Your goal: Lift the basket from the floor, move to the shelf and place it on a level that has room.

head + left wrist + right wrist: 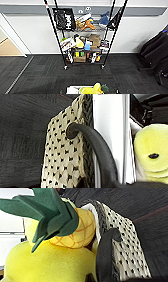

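The shelf (83, 37), a black wire rack on casters, stands straight ahead against the white wall. The tiers I can see are crowded with bags, boxes and toys, and its top level is cut off by the picture's upper edge. The basket (68, 88) pokes in at the bottom edge of the head view, over the dark carpet floor (45, 72), with yellow plush toys (90, 90) in it. Its cream lattice side (62, 161) and a dark loop handle (97, 144) loom close in the left wrist view. The right wrist view shows the other side (127, 253), its handle (105, 253) and a pineapple plush (75, 230).
A doorway with tan wooden flooring (7, 47) opens at the left. Dark chairs or bags (155, 52) stand at the right against the wall. Open carpet lies between me and the rack, crossed by a pale strip (20, 75) at the left.
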Available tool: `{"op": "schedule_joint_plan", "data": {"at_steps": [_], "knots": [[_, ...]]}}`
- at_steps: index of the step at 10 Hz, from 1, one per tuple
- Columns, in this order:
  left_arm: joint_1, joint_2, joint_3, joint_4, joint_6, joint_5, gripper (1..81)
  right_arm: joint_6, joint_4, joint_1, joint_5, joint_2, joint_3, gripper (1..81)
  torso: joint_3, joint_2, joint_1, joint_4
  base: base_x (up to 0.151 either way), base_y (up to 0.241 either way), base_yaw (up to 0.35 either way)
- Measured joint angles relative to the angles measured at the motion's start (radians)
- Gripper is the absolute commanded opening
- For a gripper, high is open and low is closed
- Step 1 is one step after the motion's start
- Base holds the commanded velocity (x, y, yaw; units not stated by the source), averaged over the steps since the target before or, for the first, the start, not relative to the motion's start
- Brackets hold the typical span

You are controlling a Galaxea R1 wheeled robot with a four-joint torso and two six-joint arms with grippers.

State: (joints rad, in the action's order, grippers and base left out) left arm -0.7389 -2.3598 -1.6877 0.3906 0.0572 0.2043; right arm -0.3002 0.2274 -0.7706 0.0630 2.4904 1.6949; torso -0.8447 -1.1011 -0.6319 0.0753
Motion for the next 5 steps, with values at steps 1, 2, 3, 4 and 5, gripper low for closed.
{"op": "schedule_joint_plan", "data": {"at_steps": [1, 2, 3, 4, 5], "knots": [[0.000, 0.002, 0.000, 0.001, 0.000, 0.001, 1.0, 0.000, 0.000, 0.000, 0.000, 0.000, -0.004, 1.0, 0.013, 0.035, 0.023, 0.000, 0.000, 0.000, 0.000], [-0.001, 0.003, 0.000, 0.002, 0.000, 0.000, 1.0, 0.000, 0.000, -0.001, -0.002, 0.000, -0.007, 1.0, 0.025, 0.069, 0.045, 0.000, 0.000, 0.000, 0.000], [-0.001, 0.003, 0.001, 0.002, -0.001, 0.001, 1.0, 0.000, 0.000, -0.007, -0.005, -0.001, -0.007, 1.0, 0.037, 0.104, 0.068, 0.000, 0.000, 0.000, 0.000], [-0.001, 0.002, 0.001, 0.002, -0.003, 0.003, 1.0, 0.000, 0.000, -0.013, -0.007, -0.004, -0.007, 1.0, 0.049, 0.138, 0.090, 0.000, 0.000, 0.000, 0.000], [-0.001, 0.002, 0.001, 0.002, -0.003, 0.004, 1.0, 0.000, 0.000, -0.014, -0.007, -0.006, -0.007, 1.0, 0.062, 0.174, 0.113, 0.000, 0.000, 0.000, 0.000]]}}
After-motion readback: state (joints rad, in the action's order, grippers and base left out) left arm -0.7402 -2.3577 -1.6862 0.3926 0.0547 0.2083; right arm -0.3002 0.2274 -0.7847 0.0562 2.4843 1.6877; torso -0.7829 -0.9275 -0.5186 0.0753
